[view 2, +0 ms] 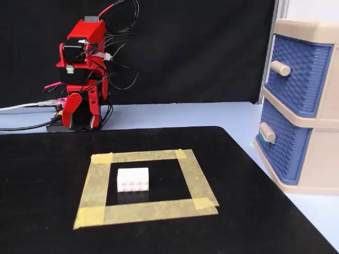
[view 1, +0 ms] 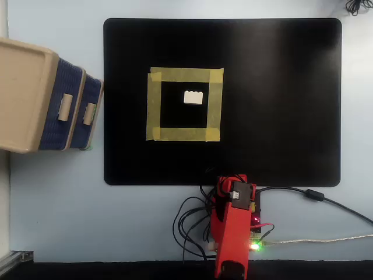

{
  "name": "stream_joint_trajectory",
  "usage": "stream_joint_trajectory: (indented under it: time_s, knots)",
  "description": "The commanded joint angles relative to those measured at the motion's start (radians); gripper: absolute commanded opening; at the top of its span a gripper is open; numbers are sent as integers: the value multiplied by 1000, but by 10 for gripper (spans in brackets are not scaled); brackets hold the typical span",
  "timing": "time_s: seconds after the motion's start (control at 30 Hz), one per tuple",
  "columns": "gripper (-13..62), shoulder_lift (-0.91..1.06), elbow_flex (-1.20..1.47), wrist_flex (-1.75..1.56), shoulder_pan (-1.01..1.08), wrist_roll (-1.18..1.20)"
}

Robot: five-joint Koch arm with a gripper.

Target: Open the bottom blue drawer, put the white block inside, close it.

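The white block (view 1: 193, 97) (view 2: 132, 179) lies on its side on the black mat, inside a square of yellow tape (view 1: 184, 76) (view 2: 143, 156). The bottom blue drawer (view 1: 92, 99) (view 2: 290, 153) is pushed in, with its small beige handle (view 1: 89, 113) (view 2: 267, 131) facing the mat. It sits under an identical upper drawer (view 1: 71, 81) (view 2: 302, 74) in the beige cabinet (view 1: 23, 96) (view 2: 320, 174). The red arm (view 1: 233, 233) (view 2: 82, 58) is folded up over its base, far from the block and the cabinet. My gripper (view 2: 80, 112) hangs down by the base, and its jaws are too hidden to read.
The black mat (view 1: 280, 116) (view 2: 42, 222) covers most of the light blue table. Cables (view 1: 189, 227) (view 2: 21, 106) trail around the arm's base, and one runs off to the right in the overhead view. A black backdrop stands behind the arm in the fixed view.
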Motion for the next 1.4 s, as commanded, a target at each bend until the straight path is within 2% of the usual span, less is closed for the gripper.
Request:
stream_joint_trajectory:
  time_s: [0.0,0.3,0.33,0.43,0.5,0.57,0.63,0.73,0.83,1.0,1.1,1.23,1.37]
  knots:
    - [344,67,2,117,21,-3]
    - [343,67,-29,138,23,-12]
    - [342,69,-89,158,23,-14]
    - [339,66,-505,244,11,-49]
    - [337,35,-713,245,-20,-141]
    - [336,-57,-807,235,-187,-357]
    - [336,-138,-811,176,-485,-624]
    - [335,-262,-752,-141,-971,-1117]
    - [336,-400,-629,-736,-1181,-1430]
    - [336,-557,-397,-1647,-1206,-1508]
    - [336,-787,-365,-2134,-1216,-1536]
    - [335,-1068,-451,-2456,-1218,-1595]
    - [336,-1218,-618,-2508,-1239,-1608]
